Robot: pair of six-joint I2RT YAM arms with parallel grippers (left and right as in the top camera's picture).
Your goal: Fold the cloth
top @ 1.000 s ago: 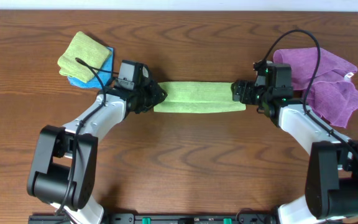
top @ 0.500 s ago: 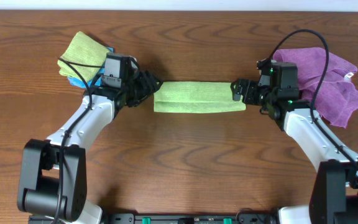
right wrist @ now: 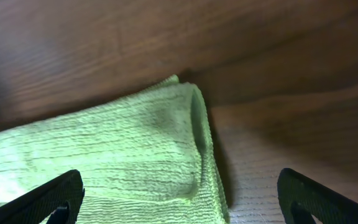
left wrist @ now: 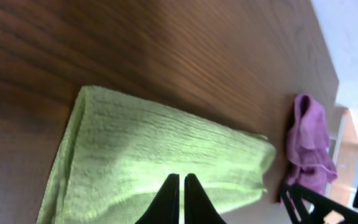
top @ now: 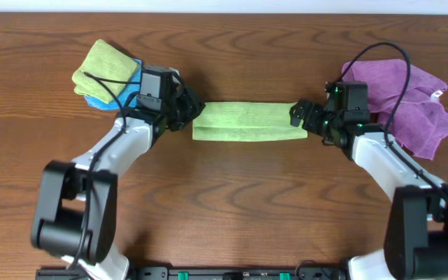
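Observation:
A light green cloth (top: pixel 247 121) lies folded into a long narrow strip across the middle of the wooden table. My left gripper (top: pixel 190 109) is at the strip's left end; in the left wrist view its fingers (left wrist: pixel 178 186) are shut together over the cloth (left wrist: pixel 166 155), gripping nothing. My right gripper (top: pixel 298 113) is at the strip's right end; in the right wrist view its fingers (right wrist: pixel 179 196) are spread wide on either side of the cloth's folded end (right wrist: pixel 135 149).
A folded yellow-green cloth (top: pixel 106 66) on a blue cloth (top: pixel 131 78) sits at the back left. A crumpled purple cloth (top: pixel 411 97) lies at the back right, also in the left wrist view (left wrist: pixel 309 137). Bare wooden table (top: pixel 239 202) lies in front.
My left gripper drew back to the left, then returned to the strip's left end. My right gripper stayed at the right end. The cloth has not moved.

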